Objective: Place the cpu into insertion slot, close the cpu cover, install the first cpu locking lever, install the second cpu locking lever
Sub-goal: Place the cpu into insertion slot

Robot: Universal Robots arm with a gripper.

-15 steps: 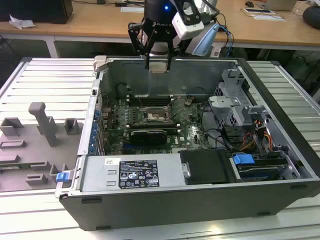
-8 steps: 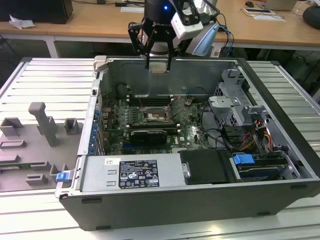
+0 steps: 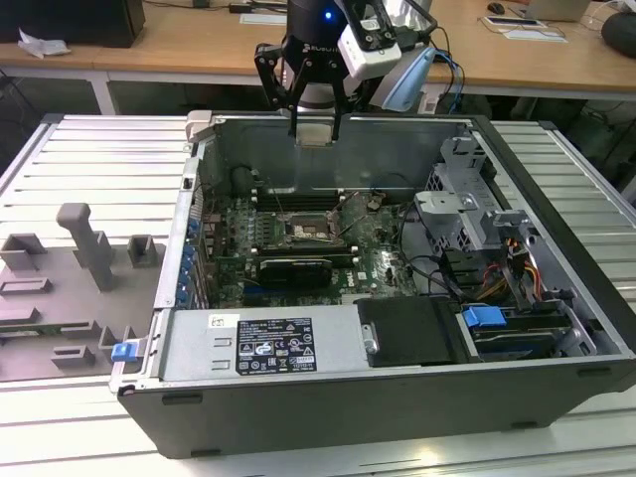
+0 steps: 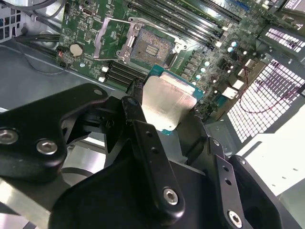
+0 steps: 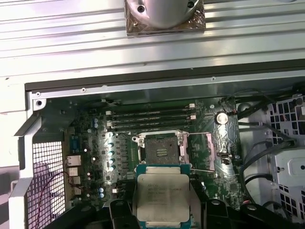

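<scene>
While the jaws of the gripper (image 3: pixel 316 129) are closed on the cpu (image 3: pixel 316 135), one jaw presses on each of two opposite edges of the chip, and its pale metal top faces the camera in both wrist views. The cpu hangs in the air and touches nothing else. In the exterior view it is in front of the far wall of the open computer case (image 3: pixel 397 397), well apart from the board below.

The insertion slot (image 4: pixel 150 47) lies uncovered on the green motherboard (image 5: pixel 86 143), and its dark centre with the pin field is free. The cpu cover (image 4: pixel 97 45) is swung up to one side of the slot, so that the board shows through its square opening. Just beside the slot, on another side, run the long black memory slots (image 5: pixel 150 119).

Farther out inside the case, the grey power supply (image 3: pixel 263 343) sits along the near wall, and a drive cage (image 3: pixel 467 214) with cables fills the exterior view's right. The case lies on a ribbed metal bench (image 3: pixel 79 149), and on the exterior view's left grey fixture blocks (image 3: pixel 89 248) stand on it.
</scene>
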